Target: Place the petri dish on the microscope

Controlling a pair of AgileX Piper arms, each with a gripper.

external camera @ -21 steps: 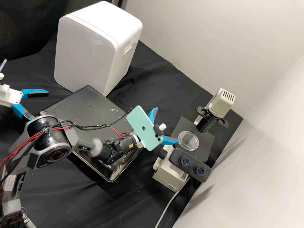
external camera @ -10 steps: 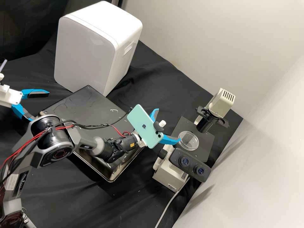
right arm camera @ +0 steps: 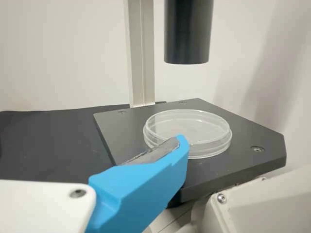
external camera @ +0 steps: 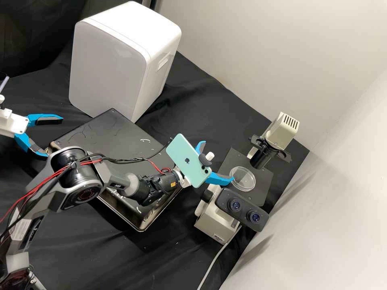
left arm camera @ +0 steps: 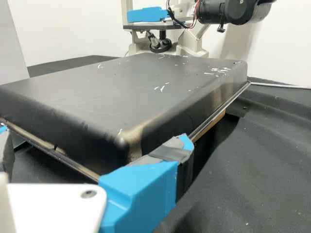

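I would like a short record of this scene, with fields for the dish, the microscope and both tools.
Petri dish: lies flat on the microscope stage, under the dark tube
Right tool: open, one finger at the dish rim, contact unclear
Left tool: open, empty, beside the black tray
Task state: dish appears placed

The clear petri dish (external camera: 243, 178) lies flat on the black stage (external camera: 236, 159) of the white microscope (external camera: 212, 220).
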